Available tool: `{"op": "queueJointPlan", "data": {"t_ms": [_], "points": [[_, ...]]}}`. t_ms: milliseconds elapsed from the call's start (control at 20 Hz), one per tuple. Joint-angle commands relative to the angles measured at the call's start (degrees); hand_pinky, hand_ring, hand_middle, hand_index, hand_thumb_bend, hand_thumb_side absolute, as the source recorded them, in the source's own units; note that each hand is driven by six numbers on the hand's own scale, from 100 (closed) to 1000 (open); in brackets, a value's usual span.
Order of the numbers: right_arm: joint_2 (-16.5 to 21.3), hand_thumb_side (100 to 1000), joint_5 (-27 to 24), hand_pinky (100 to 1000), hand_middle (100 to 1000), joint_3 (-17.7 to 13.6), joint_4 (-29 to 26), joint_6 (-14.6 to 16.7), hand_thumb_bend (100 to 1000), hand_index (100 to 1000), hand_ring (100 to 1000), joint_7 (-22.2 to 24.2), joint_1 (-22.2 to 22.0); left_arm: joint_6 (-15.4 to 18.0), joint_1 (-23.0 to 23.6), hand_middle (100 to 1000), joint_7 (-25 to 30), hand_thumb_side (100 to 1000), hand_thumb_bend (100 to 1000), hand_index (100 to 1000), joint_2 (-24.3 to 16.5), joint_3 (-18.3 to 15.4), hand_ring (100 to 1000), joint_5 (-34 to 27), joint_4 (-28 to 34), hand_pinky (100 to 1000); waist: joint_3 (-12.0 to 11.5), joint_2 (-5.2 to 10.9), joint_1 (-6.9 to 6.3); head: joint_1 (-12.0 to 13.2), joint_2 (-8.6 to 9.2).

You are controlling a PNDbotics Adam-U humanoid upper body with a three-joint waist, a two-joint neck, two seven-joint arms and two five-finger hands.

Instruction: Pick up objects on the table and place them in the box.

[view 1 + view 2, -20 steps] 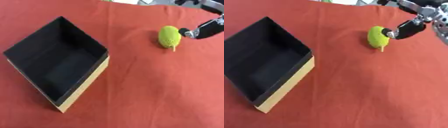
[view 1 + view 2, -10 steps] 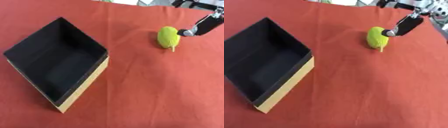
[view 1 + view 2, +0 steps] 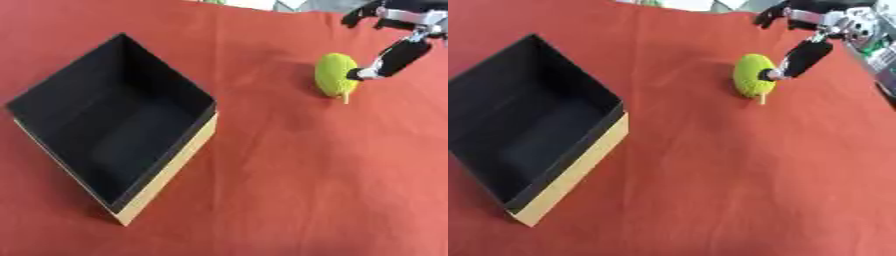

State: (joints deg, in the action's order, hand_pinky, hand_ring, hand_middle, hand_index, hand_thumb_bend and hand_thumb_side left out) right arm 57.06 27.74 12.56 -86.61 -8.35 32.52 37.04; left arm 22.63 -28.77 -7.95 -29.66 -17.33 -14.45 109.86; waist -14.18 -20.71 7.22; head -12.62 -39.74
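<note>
Apparently mid-reach: right hand (image 3: pixel 802 55), upper right, had one straight finger above the yellow-green knitted fruit (image 3: pixel 753 81) on the red cloth (image 3: pixel 710 180), nothing gripped, so next it needed to close around it and carry it left to the open black box (image 3: pixel 114 135).

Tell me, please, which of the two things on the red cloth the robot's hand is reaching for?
The yellow-green ball-like object with a short pale stem: the right hand has a fingertip above it. The open black box sits apart, to the left.
</note>
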Motion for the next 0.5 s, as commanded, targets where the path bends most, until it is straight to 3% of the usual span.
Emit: {"op": "queueJointPlan", "data": {"t_ms": [50,500], "points": [[0.0,249,1.2,853,844,0.1,3.0,0.8,486,936,1000,0.1,1.7,0.1,-0.8,549,0.3,100,119,678,-1.6,0.0,550,-0.2,0.5,672,-0.1,0.94,-0.35,-0.3,0.1],[-3.3,296,5.3,844,850,1.1,11.3,1.3,500,938,997,-0.2,3.9,0.0,-0.8,549,0.7,100,111,678,-1.4,0.0,549,-0.4,0.5,673,-0.5,0.65,-0.31,-0.5,0.5]]}}
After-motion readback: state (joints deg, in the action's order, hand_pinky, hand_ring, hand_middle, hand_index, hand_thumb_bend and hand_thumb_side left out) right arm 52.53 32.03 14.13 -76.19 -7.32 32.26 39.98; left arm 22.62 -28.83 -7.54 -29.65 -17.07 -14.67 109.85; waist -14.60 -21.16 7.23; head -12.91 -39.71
